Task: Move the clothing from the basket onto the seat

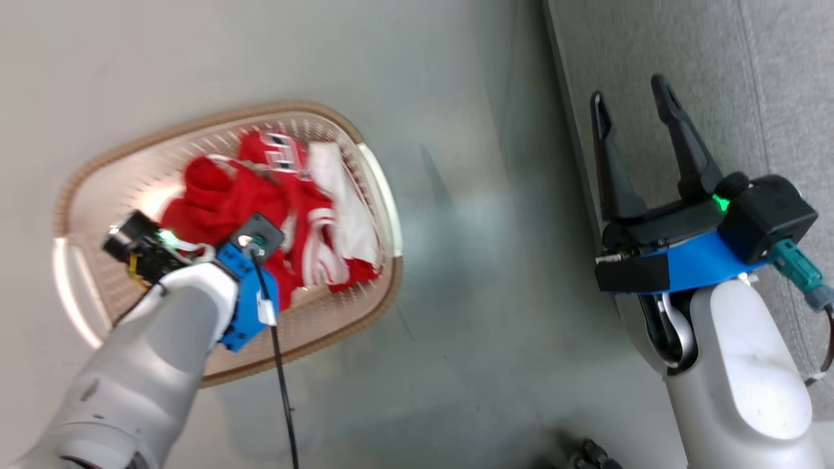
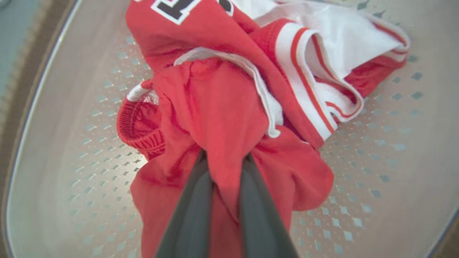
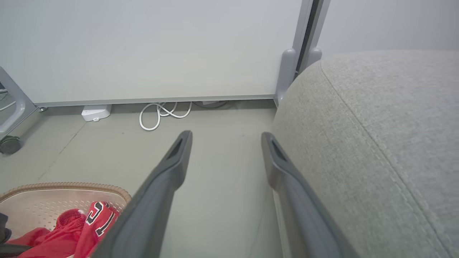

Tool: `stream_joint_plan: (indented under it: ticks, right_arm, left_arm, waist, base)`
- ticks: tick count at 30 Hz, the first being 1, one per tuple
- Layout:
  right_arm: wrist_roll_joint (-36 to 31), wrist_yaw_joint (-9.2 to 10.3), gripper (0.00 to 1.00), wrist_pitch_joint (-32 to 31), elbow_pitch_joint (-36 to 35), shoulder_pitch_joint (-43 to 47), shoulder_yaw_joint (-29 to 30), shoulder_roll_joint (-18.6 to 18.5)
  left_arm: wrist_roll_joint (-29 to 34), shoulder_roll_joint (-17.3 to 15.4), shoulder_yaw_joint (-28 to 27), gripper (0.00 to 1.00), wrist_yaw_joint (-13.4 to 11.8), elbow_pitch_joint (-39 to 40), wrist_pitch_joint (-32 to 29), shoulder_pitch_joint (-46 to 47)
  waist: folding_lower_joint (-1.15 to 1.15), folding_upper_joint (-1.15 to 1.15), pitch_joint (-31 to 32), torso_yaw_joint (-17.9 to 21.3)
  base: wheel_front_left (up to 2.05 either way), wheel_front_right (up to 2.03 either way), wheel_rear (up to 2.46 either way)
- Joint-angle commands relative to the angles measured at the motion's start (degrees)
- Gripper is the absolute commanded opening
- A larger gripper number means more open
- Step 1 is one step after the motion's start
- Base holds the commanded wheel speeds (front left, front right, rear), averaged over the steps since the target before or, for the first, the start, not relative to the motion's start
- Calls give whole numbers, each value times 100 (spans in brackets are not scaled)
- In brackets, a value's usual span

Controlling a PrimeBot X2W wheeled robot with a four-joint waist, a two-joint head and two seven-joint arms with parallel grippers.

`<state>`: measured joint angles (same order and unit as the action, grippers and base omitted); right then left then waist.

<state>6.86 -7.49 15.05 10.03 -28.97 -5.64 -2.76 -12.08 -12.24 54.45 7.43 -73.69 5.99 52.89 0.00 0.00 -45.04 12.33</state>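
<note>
The clothing (image 1: pixel 273 195) lies bunched in the basket (image 1: pixel 215 124) on the floor at the left: red garments with white striped trim and black-and-white lettering. My left wrist (image 1: pixel 241 260) reaches down into the basket and hides its fingers in the head view. In the left wrist view my left gripper (image 2: pixel 224 157) is shut on a fold of the red clothing (image 2: pixel 215 107), above the perforated basket (image 2: pixel 53 143) bottom. My right gripper (image 1: pixel 635 107) stands open and empty over the edge of the grey seat (image 1: pixel 651 52). From the right wrist, the right gripper (image 3: pixel 226 138) frames bare floor, with the seat (image 3: pixel 376 125) to its right.
Grey floor (image 1: pixel 488 293) separates basket and seat. The right wrist view shows the basket (image 3: pixel 64 186) with clothing (image 3: pixel 71 229) at lower left, a white cable (image 3: pixel 161 113), a white box (image 3: pixel 95 113), a grey post (image 3: pixel 287 71) and a caster (image 3: pixel 9 145) along the wall.
</note>
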Motion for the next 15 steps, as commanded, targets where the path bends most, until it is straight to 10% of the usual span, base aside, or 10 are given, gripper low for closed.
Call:
stream_joint_plan:
  ticks: [1,15]
  right_arm:
    - [-42,-1,100,20,27,108,36,-22]
    - [-313,-1,100,20,251,757,232,-109]
  left_arm:
    - [-41,60,38,0,3,34,103,-55]
    - [-709,705,11,0,4,371,859,-374]
  waist:
    - [0,0,350,-251]
    - [0,0,1736,-849]
  base:
    - [0,0,0]
    - [0,0,0]
